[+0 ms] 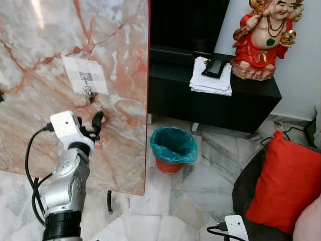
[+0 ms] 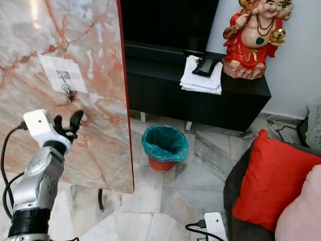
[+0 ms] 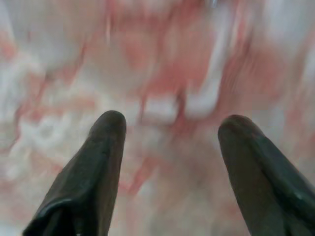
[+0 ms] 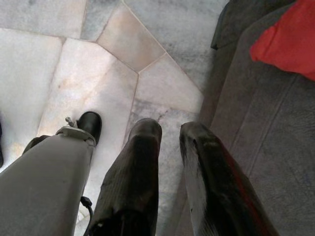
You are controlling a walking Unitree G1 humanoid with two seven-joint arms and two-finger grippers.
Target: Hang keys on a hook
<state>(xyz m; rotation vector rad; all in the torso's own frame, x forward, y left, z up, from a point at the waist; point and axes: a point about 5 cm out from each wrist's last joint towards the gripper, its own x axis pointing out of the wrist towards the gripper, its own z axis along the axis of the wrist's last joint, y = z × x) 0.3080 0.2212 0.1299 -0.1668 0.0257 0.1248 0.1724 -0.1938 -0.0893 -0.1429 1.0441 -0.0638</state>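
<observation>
Pink-veined marble slab [image 1: 115, 60] stands upright in front of you, and your left gripper [image 1: 89, 126] is raised against it with its fingers [image 3: 93, 172] spread apart and holding nothing. Just above the gripper, the hook [image 1: 89, 93] hangs from a white checkered adhesive pad [image 1: 85, 75]; the keys are on it. Your right gripper [image 4: 170, 135] hangs low over the tiled floor [image 4: 147, 59] beside the grey sofa [image 4: 275, 147], fingers slightly parted and empty. To its left sits a teal-lined bin [image 1: 173, 148], and to its right a red cushion [image 1: 286, 183].
</observation>
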